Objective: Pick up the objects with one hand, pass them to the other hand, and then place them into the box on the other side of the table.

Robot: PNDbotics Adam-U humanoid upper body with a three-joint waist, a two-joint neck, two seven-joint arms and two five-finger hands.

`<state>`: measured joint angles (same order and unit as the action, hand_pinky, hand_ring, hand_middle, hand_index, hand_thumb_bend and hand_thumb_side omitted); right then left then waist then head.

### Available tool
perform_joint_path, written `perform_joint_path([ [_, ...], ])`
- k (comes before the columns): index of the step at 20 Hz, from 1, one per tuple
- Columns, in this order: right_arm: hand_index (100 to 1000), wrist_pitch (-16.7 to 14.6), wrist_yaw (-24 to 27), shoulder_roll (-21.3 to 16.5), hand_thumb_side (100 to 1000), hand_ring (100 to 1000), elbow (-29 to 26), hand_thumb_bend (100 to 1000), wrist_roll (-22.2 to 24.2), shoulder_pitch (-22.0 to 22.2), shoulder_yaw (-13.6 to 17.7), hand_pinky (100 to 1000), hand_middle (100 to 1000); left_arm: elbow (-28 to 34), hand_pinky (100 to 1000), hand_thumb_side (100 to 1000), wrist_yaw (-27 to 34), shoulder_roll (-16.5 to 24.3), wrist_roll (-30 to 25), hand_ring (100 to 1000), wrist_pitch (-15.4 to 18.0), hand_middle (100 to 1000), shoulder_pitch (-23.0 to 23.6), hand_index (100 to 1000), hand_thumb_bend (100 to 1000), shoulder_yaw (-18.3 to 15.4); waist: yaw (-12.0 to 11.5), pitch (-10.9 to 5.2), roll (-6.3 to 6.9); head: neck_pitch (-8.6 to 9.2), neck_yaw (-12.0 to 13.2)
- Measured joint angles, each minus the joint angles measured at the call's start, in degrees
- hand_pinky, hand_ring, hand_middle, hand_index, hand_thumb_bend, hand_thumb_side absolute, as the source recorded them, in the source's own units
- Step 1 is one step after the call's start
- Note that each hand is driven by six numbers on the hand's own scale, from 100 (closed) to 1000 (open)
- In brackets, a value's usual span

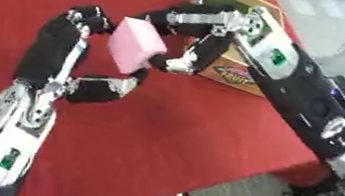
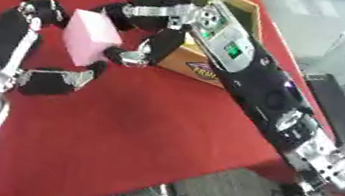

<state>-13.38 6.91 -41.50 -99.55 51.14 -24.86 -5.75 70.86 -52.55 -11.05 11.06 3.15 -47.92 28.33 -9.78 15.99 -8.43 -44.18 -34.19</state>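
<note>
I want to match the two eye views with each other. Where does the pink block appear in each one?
Left eye view: the pink block is upper centre-left, between the left hand and the right hand.
Right eye view: it sits further to the left, in the upper left part.
Shared landmark: the cardboard box behind the right arm, on the red tablecloth.

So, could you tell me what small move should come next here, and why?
Probably the left hand should let go: the pink block sits between both hands, the right hand already curls round it, and the box lies on the right.
</note>
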Motion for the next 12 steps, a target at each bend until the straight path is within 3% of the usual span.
perform_joint_path([
  [12, 570, -0.15, 1.19, -0.02, 336, 883, -0.73, 100, -1.68, 1.12, 0.67, 791, 406, -0.94, 749, 587, -0.63, -0.03, 3.02, 622, -1.56, 570, 0.62, 839, 756, -0.28, 0.66, 0.05, 0.29, 0.00, 0.25],
])
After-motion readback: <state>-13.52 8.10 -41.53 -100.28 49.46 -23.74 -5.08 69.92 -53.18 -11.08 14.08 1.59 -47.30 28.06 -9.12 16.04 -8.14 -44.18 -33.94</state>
